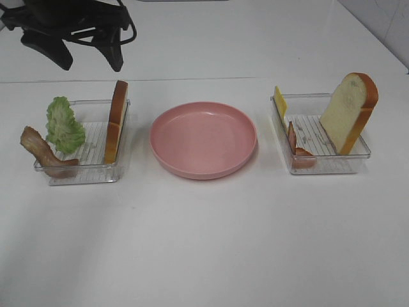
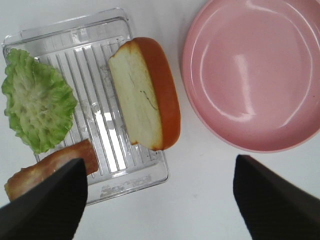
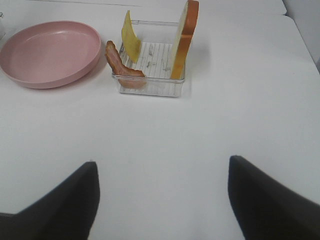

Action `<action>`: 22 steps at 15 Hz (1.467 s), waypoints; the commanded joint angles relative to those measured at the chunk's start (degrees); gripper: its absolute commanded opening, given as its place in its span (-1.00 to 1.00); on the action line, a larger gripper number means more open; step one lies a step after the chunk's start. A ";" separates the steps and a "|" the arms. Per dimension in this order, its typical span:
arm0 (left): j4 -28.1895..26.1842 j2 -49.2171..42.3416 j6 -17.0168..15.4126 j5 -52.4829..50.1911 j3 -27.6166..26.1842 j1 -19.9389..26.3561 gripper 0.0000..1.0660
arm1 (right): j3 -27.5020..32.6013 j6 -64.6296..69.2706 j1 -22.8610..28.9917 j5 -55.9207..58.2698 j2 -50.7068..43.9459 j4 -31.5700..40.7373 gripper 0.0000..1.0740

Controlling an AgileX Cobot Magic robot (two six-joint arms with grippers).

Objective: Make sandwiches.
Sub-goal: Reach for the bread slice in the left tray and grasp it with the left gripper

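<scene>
Sandwich parts lie unassembled; both pincers are spread wide and empty.
The left bread slice (image 1: 117,121) stands on edge in the left tray (image 1: 83,176) at 9 o'clock from the pink plate (image 1: 203,137), with the lettuce leaf (image 1: 64,125) and a bacon strip (image 1: 45,150). The right bread slice (image 1: 348,112), cheese square (image 1: 280,102) and second bacon strip (image 1: 295,144) lean in the right tray (image 1: 326,167) at 3 o'clock. The pieces look light, stiff and smooth, so a slice is probably best pinched across its flat faces near the top crust. The left gripper (image 2: 157,165) and right gripper (image 3: 162,162) hold nothing.

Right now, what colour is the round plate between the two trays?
Pink, with no pattern; the plate shows best in the exterior high view.
</scene>
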 commanded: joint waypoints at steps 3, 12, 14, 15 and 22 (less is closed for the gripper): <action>7.73 5.21 -10.03 3.55 -5.67 -4.70 0.44 | 0.17 -0.23 -0.34 -0.57 -0.80 -0.06 0.28; 8.42 13.29 -11.63 -1.03 -5.90 -4.70 0.44 | 0.17 -0.23 -0.34 -0.57 -0.80 -0.06 0.28; 8.94 14.44 -12.15 -1.43 -5.90 -4.70 0.44 | 0.17 -0.23 -0.34 -0.57 -0.80 -0.06 0.28; 9.05 14.67 -12.20 -1.43 -5.90 -4.70 0.44 | 0.17 -0.23 -0.34 -0.57 -0.80 -0.06 0.28; 10.54 15.41 -12.72 -1.15 -5.90 -4.53 -0.40 | 0.17 -0.23 -0.34 -0.57 -0.80 -0.06 0.28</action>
